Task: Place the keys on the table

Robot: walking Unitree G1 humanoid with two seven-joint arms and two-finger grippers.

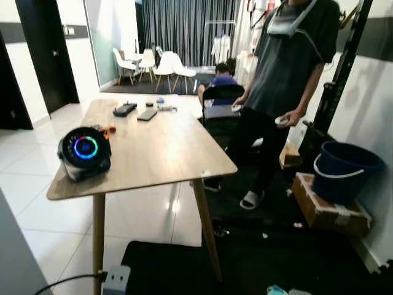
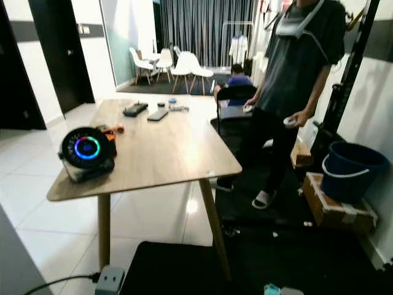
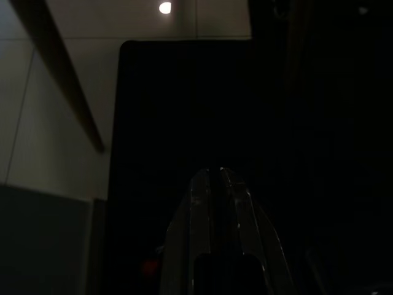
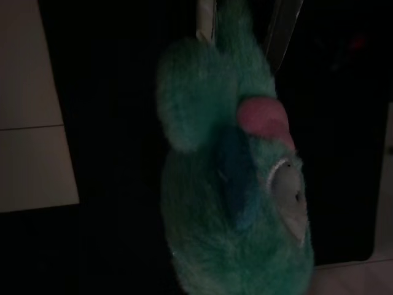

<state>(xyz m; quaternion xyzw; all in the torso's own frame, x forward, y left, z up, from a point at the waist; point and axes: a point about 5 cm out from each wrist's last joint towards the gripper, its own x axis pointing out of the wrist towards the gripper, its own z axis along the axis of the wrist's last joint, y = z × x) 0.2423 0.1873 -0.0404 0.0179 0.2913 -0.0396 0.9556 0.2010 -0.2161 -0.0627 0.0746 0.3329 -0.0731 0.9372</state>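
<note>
The keys hang on a fluffy teal plush charm [image 4: 233, 178] with a pink patch and a grey-white part. My right gripper [image 4: 242, 15] is shut on the top of this charm, which dangles low over a black floor mat; a teal bit of the charm [image 1: 276, 290] peeks in at the bottom edge of the left eye view. The wooden table [image 1: 166, 153] stands ahead and to my left, its near corner close. My left gripper [image 3: 216, 175] hangs over the dark mat with its fingers pressed together and nothing in them.
On the table are a round black device with a glowing ring [image 1: 85, 150], a phone [image 1: 147, 115], a black gadget [image 1: 124, 109] and a small orange item [image 1: 109, 128]. A person [image 1: 288, 74] stands right of the table. A blue bucket [image 1: 342, 169] and cardboard box [image 1: 325, 209] sit far right.
</note>
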